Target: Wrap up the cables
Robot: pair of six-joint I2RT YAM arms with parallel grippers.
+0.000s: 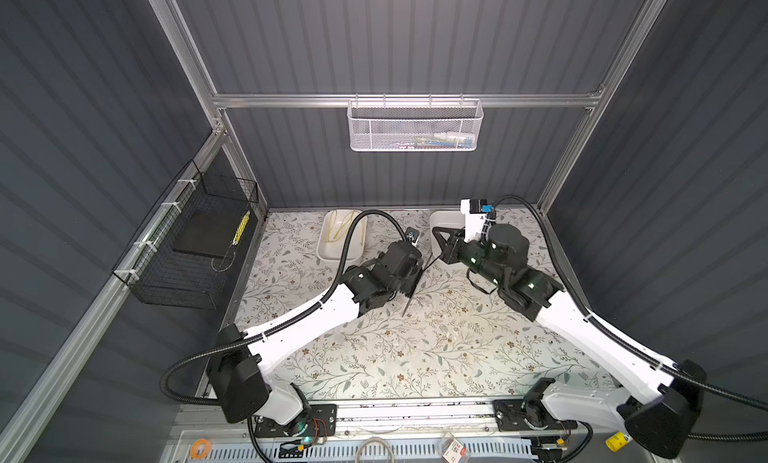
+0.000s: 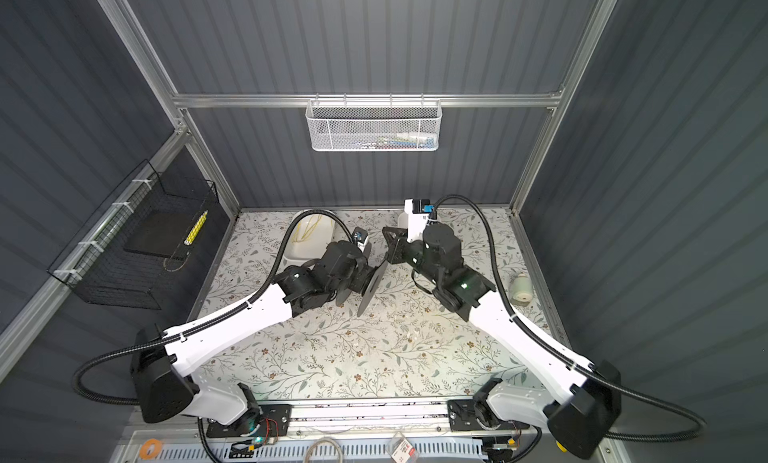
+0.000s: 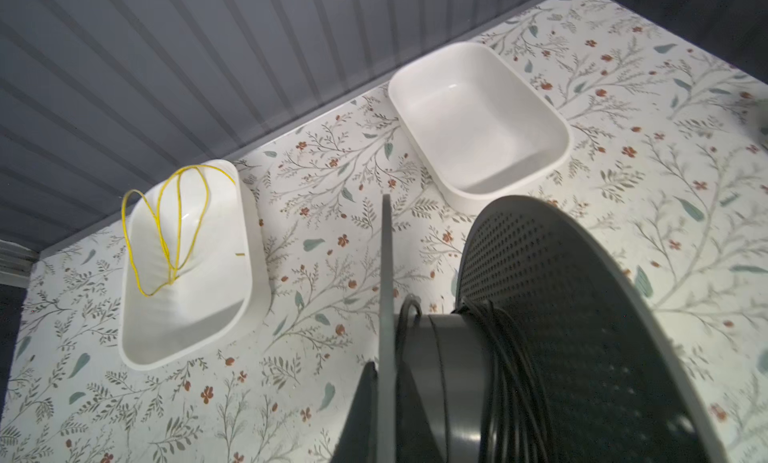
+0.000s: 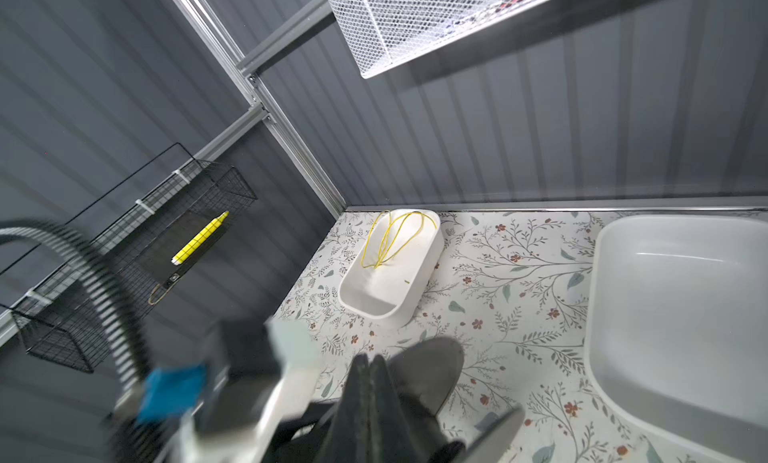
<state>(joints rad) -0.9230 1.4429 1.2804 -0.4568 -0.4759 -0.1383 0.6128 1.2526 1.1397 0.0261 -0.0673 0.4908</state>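
While clamping spool (image 3: 582,315) with left gripper (image 3: 374,402), opening right gripper (image 4: 370,369) | risks cables (image 3: 507,378) unwinding through slack.

Two white tubs, left tub (image 3: 187,324) and right tub (image 3: 478,120), two wall baskets, white basket (image 1: 413,128) and black basket (image 1: 178,265), one grey spool (image 3: 582,315), one black cable (image 3: 511,378), one yellow cord (image 3: 158,232), one yellow marker (image 4: 199,238).

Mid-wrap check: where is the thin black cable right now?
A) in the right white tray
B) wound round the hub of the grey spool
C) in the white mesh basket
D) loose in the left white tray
B: the left wrist view shows the black cable in several turns round the hub of the grey spool, between its two flanges.
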